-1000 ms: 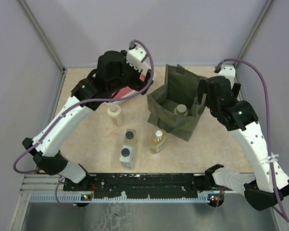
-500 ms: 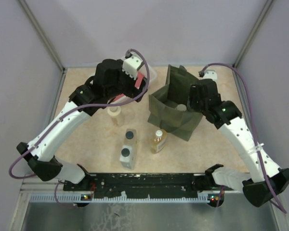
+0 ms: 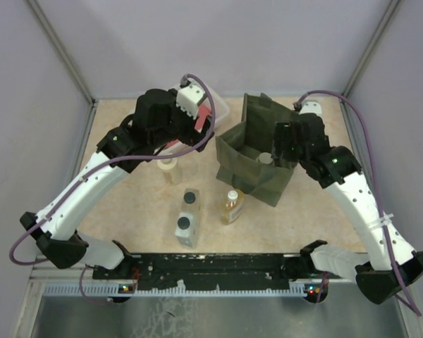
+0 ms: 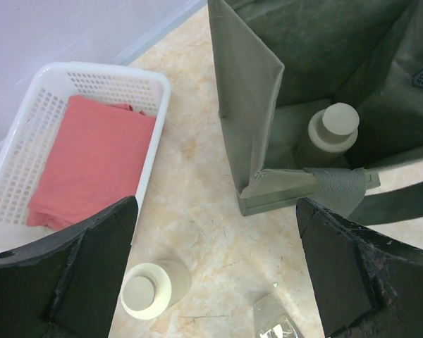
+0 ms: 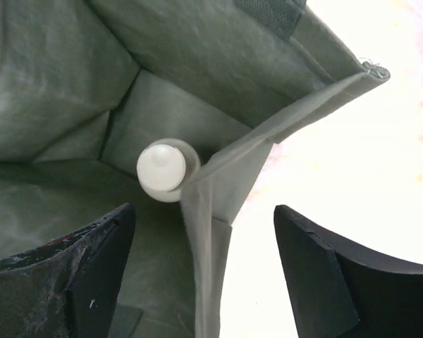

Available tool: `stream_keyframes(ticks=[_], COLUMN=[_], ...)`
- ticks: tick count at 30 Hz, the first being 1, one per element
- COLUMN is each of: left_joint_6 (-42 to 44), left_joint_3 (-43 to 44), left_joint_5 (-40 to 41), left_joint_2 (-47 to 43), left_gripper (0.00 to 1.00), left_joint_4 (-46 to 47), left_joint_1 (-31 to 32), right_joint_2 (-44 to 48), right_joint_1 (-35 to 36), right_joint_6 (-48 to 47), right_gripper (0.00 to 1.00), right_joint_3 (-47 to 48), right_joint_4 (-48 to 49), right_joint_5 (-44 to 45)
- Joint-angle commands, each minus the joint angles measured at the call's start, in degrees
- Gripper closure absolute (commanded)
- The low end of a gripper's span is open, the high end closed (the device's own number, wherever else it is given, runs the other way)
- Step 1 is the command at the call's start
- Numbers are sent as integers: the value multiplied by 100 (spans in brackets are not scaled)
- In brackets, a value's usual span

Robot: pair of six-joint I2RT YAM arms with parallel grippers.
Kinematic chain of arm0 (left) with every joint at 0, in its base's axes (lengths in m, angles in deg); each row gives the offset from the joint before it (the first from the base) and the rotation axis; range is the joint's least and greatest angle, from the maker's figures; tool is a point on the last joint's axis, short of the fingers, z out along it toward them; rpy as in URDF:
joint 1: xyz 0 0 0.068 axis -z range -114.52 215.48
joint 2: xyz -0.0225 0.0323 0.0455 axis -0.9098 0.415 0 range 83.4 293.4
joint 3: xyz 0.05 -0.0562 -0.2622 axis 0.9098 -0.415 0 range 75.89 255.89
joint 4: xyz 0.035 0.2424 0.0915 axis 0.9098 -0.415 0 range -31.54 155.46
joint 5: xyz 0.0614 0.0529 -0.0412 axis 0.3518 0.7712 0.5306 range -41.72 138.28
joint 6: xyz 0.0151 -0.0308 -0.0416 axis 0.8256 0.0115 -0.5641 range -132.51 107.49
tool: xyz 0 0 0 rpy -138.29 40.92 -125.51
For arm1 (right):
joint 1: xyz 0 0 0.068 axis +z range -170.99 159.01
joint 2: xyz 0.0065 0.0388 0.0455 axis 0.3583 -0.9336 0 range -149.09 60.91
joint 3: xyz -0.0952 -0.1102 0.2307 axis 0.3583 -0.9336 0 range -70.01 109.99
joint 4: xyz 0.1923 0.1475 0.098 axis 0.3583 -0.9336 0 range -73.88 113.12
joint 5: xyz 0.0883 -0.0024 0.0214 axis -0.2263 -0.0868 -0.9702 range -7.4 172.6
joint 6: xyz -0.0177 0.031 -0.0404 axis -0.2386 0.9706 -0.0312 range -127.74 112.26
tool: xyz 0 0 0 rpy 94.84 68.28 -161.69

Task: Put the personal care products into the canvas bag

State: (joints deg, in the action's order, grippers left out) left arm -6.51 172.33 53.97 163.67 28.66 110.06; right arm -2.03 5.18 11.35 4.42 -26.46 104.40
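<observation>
**Figure.** Loading stage, with 1 product in the bag and 4 outside it. The floppy olive-green canvas bag (image 3: 257,184) stands open-mouthed on the mottled beige surface (image 3: 296,225).

- **Right hand:** The right hand (image 5: 204,218) straddles the bag's wall on the right arm's side, with 1 finger inside and 1 outside. Its jaws stand apart. The fabric edge lies between them but is not visibly pinched, so the hand has hold of nothing.
- **Left hand:** The left hand (image 4: 217,225) hangs to the left of the bag, spread to its widest and empty. It is above a cream round-capped bottle (image 4: 151,289) standing on the surface.

**Step in hand (judged).** The right hand is to steady the bag's mouth while the left hand fetches the next product.
- The right hand should close on the wall alone, clear of the strap, and draw it slightly outward so the floppy rim does not fold over the opening.
- The left hand should come down centred on the wide cap with both fingers clear of the surface.
- After lifting, it should release low inside the bag, away from the second cream bottle (image 5: 162,169) already there.

**Count.**
- **Products:** 5 in all.
  - Cream: 2, with 1 inside the bag and 1 to its left.
  - Grey: 2 grey rectangular bottles (image 3: 187,213) with dark caps, in front of the bag and to its left.
  - Amber: 1 white-capped amber bottle (image 3: 230,206), just in front of the bag.
- **Bags:** 1.
- **Other things:** 1 white plastic basket (image 4: 151,77) beyond the bag's left side, holding 1 folded red cloth (image 4: 92,162).
- **Hands:** 2.
</observation>
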Motion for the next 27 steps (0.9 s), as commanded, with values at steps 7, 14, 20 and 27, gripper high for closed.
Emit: stream_keyframes(ticks=[7,14,20,27], left_joint_6=[40,157,218,266], left_joint_3=[-211,-253,-189,-375], left_joint_5=[-190,-182,-218,-75], left_joint_2=[-240,-230,-128,-211], left_gripper=[0,0,0,0], left_joint_4=[267,217,193,-10], left_joint_1=[-26,-19,-27,-62], right_joint_2=[595,419,57,-494], right_joint_1=[-16,-15,-16,-16], right_joint_6=[102,190,-106,-526], right_gripper=[18,52,90,100], right_joint_3=[-102,-609,10,978], right_joint_4=[-142,214,-139,-432], right_joint_5=[-416,-465,1,348])
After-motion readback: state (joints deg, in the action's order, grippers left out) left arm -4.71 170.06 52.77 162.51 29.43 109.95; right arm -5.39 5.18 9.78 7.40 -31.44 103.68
